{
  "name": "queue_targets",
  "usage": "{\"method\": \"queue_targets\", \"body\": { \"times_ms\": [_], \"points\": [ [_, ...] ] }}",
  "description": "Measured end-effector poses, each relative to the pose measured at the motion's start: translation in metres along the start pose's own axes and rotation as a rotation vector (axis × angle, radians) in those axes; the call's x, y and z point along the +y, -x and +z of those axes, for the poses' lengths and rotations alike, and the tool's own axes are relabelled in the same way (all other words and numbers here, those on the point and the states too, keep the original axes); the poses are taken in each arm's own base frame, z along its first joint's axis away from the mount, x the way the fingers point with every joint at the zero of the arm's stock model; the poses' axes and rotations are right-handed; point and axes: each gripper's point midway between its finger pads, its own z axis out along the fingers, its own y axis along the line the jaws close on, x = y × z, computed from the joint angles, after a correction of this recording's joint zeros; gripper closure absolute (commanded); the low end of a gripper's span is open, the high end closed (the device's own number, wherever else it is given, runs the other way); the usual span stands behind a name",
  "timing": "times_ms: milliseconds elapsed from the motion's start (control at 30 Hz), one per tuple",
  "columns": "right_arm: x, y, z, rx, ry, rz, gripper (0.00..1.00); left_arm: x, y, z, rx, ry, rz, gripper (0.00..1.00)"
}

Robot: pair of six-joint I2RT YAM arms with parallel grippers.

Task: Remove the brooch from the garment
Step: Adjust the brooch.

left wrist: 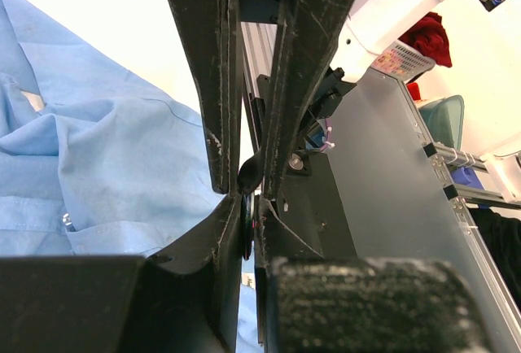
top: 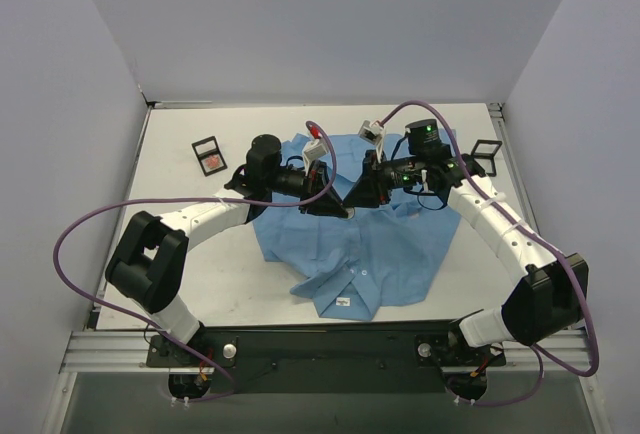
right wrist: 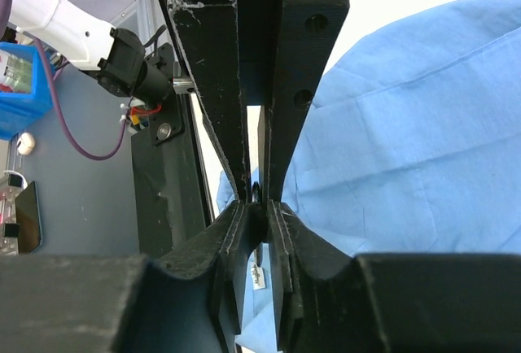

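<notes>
Pinching brooch (left wrist: 247,231) edge-on, long axis ran 12–6: left fingers (left wrist: 228,170) sat at 9 o'clock, right fingers (right wrist: 275,178) at 3, both nearly shut on it over shirt (top: 370,254).

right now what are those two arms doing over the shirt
The left arm and right arm meet tip to tip over the upper part of the light blue shirt. Both sets of jaws are nearly closed on a small dark disc, apparently the brooch. It is free of the fabric in these views.
</notes>
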Motion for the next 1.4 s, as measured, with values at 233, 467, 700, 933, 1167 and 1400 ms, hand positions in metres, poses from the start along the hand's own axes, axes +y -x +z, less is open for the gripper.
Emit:
{"method": "queue_targets", "body": {
  "times_ms": [233, 467, 700, 933, 1167, 1400],
  "points": [
    [0.0013, -0.0025, 0.0017, 0.015, -0.004, -0.012, 0.70, -0.0004, -0.0001, 0.0000, 0.001, -0.003, 0.001, 1.00],
    [0.0073, -0.0010, 0.0003, 0.015, 0.019, 0.007, 0.67, 0.0024, 0.0013, -0.0008, -0.006, 0.011, 0.001, 1.00],
    [0.0076, 0.0006, -0.0022, 0.006, 0.026, 0.033, 0.79, 0.0019, 0.0021, -0.0006, -0.008, 0.009, 0.009, 1.00],
    [0.0026, 0.0008, -0.0020, 0.006, 0.003, 0.032, 0.88, 0.0010, 0.0024, -0.0004, -0.008, 0.004, 0.013, 1.00],
    [0.0005, 0.0011, -0.0019, 0.005, -0.006, 0.021, 1.00, 0.0004, 0.0023, -0.0005, -0.007, 0.000, 0.015, 1.00],
    [-0.0012, 0.0014, -0.0016, 0.003, -0.011, 0.012, 1.00, 0.0006, 0.0024, -0.0007, -0.007, 0.001, 0.014, 0.69]
  ]
}}
